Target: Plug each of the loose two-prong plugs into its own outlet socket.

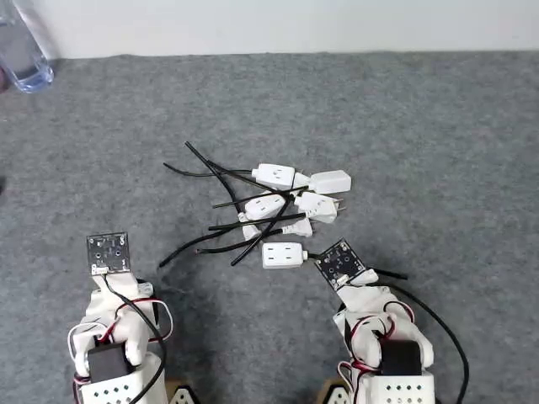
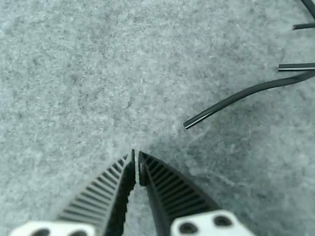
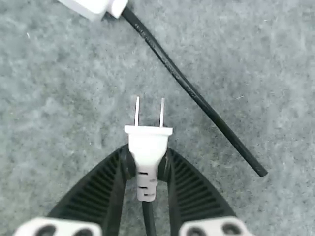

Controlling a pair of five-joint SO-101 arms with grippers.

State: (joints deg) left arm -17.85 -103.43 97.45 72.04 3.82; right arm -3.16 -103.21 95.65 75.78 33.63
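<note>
Two-prong plug (image 3: pixel 147 142) being gripped by right gripper (image 3: pixel 146 162), prongs pointing ahead.
The plug's body is being clamped between the jaws, long axis in line with them. The nearest socket (image 1: pixel 284 254) is lying just beside this arm, apparently ahead and aside of the prongs. The left gripper (image 2: pixel 136 164) is being held together on nothing, over the carpet (image 2: pixel 74 73).

table (image 1: pixel 438 126): grey matt felt | plug (image 3: pixel 147 145): smooth white plastic, metal prongs (image 3: pixel 137 112) | cord (image 3: pixel 197 96): glossy black
</note>
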